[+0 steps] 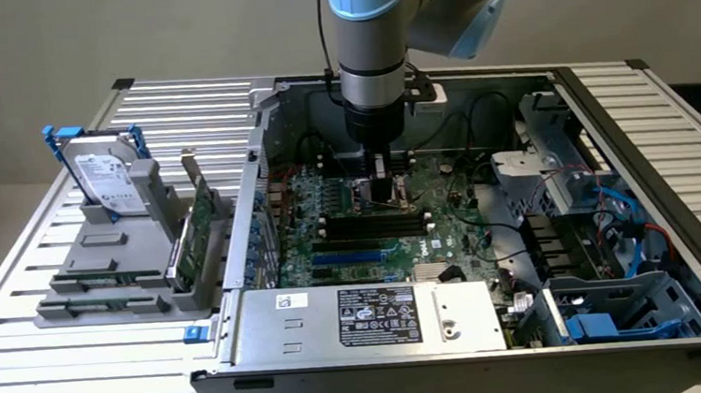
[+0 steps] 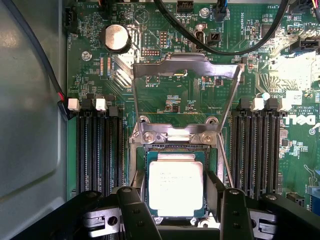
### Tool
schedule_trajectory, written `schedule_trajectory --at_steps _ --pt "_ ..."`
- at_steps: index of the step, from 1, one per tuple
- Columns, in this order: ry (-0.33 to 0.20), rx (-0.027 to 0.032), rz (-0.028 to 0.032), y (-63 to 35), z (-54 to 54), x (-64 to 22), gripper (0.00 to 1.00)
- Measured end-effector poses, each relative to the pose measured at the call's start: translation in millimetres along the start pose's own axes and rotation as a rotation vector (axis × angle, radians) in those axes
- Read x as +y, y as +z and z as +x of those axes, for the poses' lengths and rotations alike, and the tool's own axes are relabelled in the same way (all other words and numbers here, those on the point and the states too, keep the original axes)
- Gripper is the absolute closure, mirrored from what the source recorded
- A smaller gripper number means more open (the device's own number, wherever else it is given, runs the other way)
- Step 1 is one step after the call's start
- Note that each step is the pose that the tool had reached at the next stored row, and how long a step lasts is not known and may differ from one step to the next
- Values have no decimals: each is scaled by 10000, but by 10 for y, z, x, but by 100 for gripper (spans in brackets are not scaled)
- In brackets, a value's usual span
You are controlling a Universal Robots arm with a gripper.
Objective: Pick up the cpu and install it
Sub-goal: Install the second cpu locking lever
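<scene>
We're over the open PC case (image 1: 650, 182) with the arm (image 1: 371, 54) coming straight down into it, above the green motherboard (image 1: 454, 231). On the exterior view's left, outside the case, a grey rack (image 1: 112, 271) on the slatted table (image 1: 38, 371) holds the hard drive (image 1: 101, 178) upright in blue rails. At the case's near edge sits the silver power supply (image 1: 373, 317) with its black label.

In the wrist view we see the socket's metal load plate (image 2: 185, 67) swung up and open, black RAM slots (image 2: 97, 150) on both sides of the socket, and a coin cell (image 2: 116, 37) further out on the board.

The cpu (image 2: 176, 185) lies flat in the socket, silvery top up. The gripper (image 2: 177, 210) is spread, one black finger (image 2: 135, 210) on each side of the chip; we can't tell whether the fingers touch its edges.
</scene>
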State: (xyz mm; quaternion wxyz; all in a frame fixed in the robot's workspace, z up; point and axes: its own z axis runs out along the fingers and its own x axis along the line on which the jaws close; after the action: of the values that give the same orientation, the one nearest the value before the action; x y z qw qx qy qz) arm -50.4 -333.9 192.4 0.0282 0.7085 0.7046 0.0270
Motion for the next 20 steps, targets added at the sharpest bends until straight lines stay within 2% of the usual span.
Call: schedule_trajectory --at_steps 16,20 --pt "0 0 -1 -35 0 4 44" --pt "-2 -19 0 -38 0 4 44"
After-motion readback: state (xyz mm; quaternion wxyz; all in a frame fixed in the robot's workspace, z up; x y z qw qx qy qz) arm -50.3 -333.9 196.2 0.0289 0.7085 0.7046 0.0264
